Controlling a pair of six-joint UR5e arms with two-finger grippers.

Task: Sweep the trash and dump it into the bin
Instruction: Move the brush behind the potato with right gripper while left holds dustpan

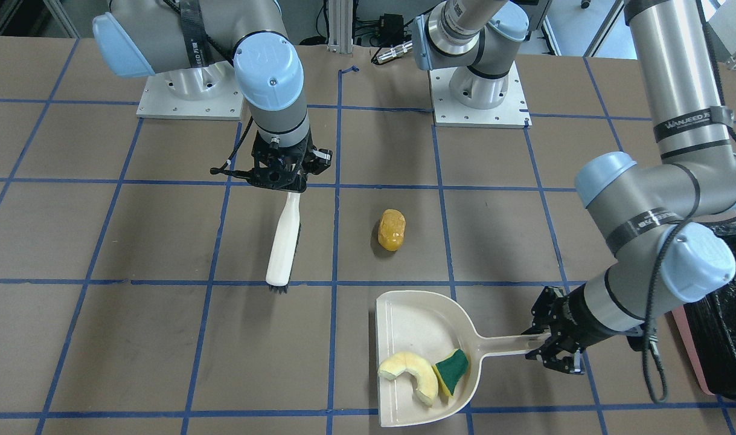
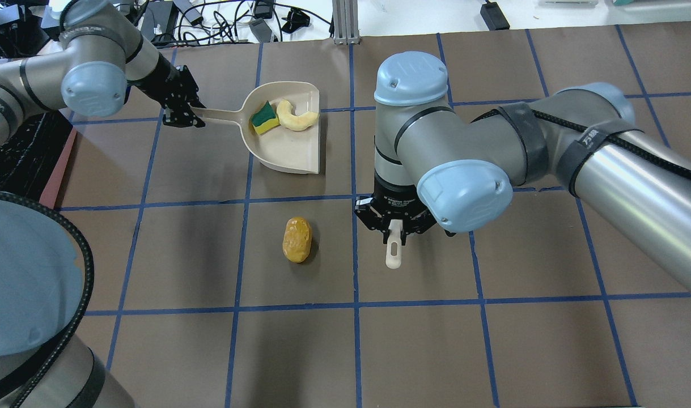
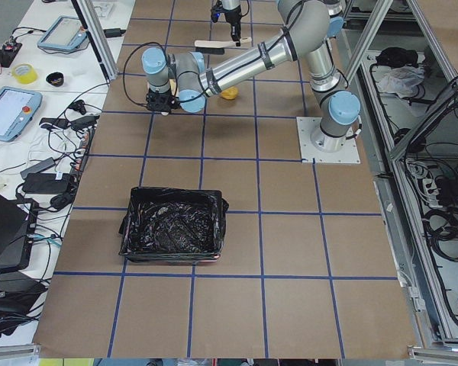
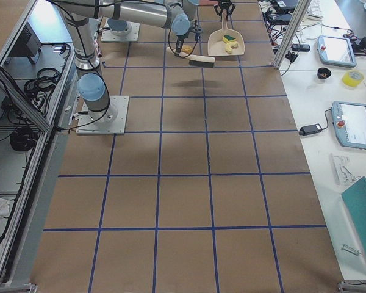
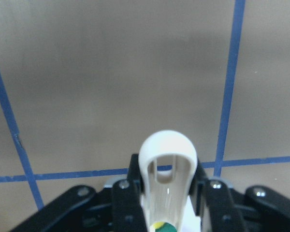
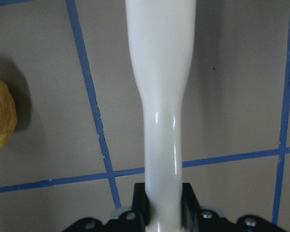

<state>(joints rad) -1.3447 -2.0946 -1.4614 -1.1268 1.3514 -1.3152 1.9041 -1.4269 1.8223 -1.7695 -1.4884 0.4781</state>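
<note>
My left gripper [image 1: 549, 347] is shut on the handle of the beige dustpan [image 1: 416, 320], which is held up above the table. The pale yellow crescent slice [image 1: 410, 371] and the green-and-yellow sponge wedge [image 1: 452, 368] lie inside the pan. The orange-yellow potato-like lump [image 1: 392, 229] lies on the table, apart from the pan's open edge. My right gripper [image 1: 283, 181] is shut on a white brush [image 1: 283, 241], bristles down, beside the lump [image 6: 0, 116]. The pink bin with its black bag [image 1: 724, 326] stands behind my left arm.
The table is brown with a blue tape grid. The two arm bases [image 1: 479, 90] stand at its robot side. In the exterior left view the bin [image 3: 172, 232] stands well away from the dustpan, toward the table's left end.
</note>
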